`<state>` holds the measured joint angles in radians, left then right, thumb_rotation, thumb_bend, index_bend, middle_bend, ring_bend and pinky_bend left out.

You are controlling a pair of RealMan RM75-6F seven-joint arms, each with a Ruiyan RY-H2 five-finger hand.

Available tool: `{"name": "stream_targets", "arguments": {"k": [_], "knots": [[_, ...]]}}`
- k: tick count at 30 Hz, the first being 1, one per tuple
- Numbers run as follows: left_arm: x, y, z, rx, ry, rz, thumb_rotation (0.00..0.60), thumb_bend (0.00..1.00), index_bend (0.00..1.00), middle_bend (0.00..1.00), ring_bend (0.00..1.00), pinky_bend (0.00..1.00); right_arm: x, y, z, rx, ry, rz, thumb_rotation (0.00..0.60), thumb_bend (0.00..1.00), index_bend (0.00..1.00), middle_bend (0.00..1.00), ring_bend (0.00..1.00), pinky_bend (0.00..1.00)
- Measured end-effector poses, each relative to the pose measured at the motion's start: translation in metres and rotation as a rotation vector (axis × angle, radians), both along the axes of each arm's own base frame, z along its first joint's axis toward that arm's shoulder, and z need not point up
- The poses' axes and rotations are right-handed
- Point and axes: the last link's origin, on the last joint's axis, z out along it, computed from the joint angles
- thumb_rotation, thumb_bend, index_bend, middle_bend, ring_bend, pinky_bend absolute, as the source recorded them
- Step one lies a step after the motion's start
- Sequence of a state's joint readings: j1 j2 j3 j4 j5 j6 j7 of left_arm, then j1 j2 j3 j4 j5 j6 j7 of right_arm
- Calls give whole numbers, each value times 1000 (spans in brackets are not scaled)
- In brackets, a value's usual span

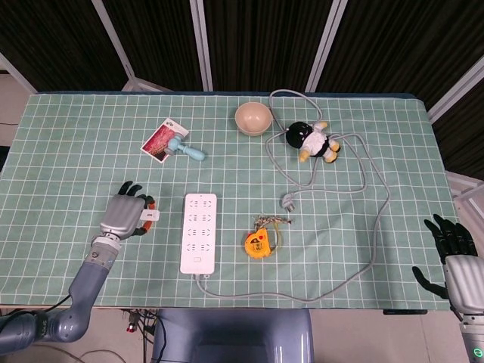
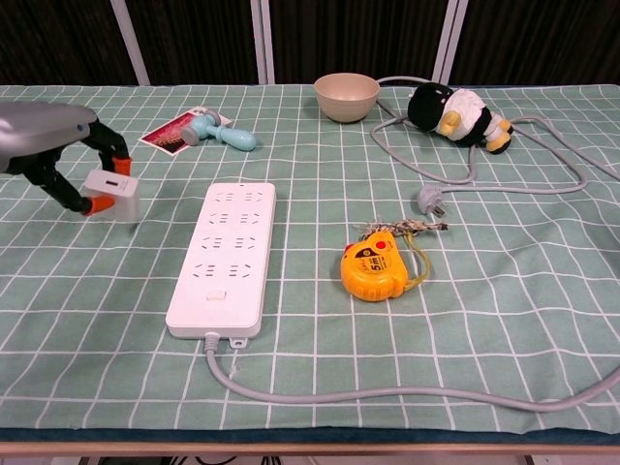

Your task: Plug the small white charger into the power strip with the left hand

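The left hand (image 2: 44,145) pinches the small white charger (image 2: 111,194) clear of the worktop (image 2: 504,281). The power strip (image 2: 224,256) lies at its three o'clock, long axis running twelve to six. The right hand (image 1: 452,253), fingers spread and holding nothing, rests well apart.

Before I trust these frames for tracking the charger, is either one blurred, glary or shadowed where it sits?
Chest view: the charger is motion-blurred in the left hand, with a soft shadow on the cloth beside it and no glare. Head view: evenly lit and sharp, but the charger shows very small.
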<state>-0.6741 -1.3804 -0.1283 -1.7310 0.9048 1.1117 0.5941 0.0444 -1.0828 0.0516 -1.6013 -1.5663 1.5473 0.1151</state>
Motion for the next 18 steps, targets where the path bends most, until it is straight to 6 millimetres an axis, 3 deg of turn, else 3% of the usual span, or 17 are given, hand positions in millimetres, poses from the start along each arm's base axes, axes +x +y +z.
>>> {"name": "stream_targets", "arguments": {"k": [8, 18], "knots": [[44, 1, 13, 11, -243, -27, 600, 438, 612, 587, 140, 85, -1, -1, 0, 1, -4, -8, 600, 348, 76, 0, 0, 0], [72, 7, -22, -39, -343, -7, 600, 438, 618, 599, 140, 85, -2, -1, 1, 4, -16, -18, 600, 348, 76, 0, 0, 0]]}}
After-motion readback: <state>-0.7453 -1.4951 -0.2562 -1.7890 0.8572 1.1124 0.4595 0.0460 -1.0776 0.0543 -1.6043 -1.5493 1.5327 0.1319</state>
